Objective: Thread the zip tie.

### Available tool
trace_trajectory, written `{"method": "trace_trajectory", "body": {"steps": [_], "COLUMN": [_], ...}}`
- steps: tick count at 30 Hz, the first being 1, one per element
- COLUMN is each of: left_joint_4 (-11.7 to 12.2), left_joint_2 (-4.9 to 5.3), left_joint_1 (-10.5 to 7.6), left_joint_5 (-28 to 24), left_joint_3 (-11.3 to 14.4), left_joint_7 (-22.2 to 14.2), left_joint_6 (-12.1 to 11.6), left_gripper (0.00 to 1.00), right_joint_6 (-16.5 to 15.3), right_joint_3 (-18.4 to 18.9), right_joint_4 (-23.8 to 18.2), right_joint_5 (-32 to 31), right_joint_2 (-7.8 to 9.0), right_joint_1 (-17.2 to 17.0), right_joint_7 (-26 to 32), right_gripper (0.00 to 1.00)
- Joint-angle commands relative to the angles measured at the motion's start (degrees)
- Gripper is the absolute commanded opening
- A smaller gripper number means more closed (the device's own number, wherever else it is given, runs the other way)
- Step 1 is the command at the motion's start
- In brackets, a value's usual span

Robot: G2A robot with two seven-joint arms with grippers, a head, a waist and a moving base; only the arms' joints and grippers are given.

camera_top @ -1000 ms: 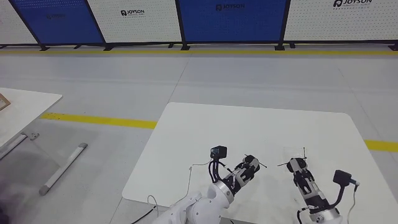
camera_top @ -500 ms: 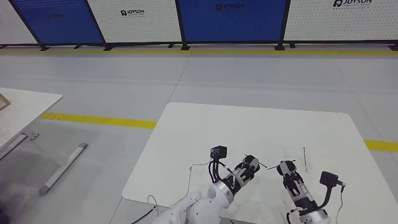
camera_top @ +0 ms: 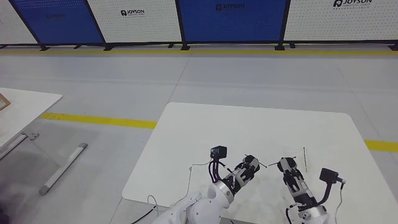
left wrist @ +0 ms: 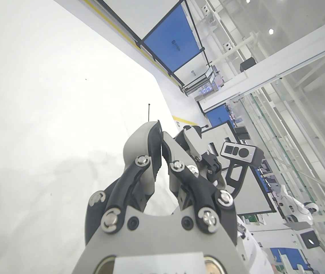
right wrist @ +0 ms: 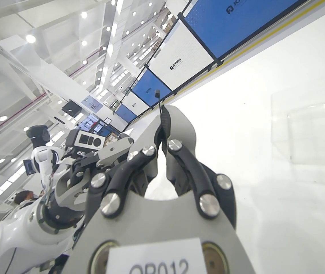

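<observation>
Poking out past the fingertips of the right tool (right wrist: 163, 112): a thin black zip tie (right wrist: 157, 92), head end free, strip clenched tight between the pads. Beneath the right tool, white tabletop (camera_top: 249, 124). Just beside the right tool, on the robot's left of it: left tool (left wrist: 160, 126), fingers pressed together, tips apart from the right tool's; cannot tell whether gripping anything there. On the right tool's other side, lying flat and apart from it: a second zip tie (camera_top: 304, 155), near a clear plastic piece (right wrist: 308, 129).
</observation>
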Motion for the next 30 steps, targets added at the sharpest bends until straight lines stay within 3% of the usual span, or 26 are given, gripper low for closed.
{"method": "trace_trajectory", "body": {"steps": [1, 22, 30], "left_joint_4": [0.0, 0.0, 0.0], "left_joint_2": [0.0, 0.0, 0.0], "left_joint_1": [0.0, 0.0, 0.0], "left_joint_5": [0.0, 0.0, 0.0], "left_joint_3": [0.0, 0.0, 0.0], "left_joint_7": [0.0, 0.0, 0.0], "left_joint_6": [0.0, 0.0, 0.0], "left_gripper": [0.0, 0.0, 0.0], "right_joint_6": [0.3, 0.3, -1.1], "right_joint_3": [-0.2, 0.5, 1.3], "right_joint_4": [0.1, -0.3, -0.7], "right_joint_5": [-0.2, -0.6, -0.2], "right_joint_2": [-0.13, -0.73, -0.9], "right_joint_1": [0.2, -0.4, -1.2], "right_joint_7": [0.2, 0.8, 2.0], "right_gripper": [0.0, 0.0, 0.0]}}
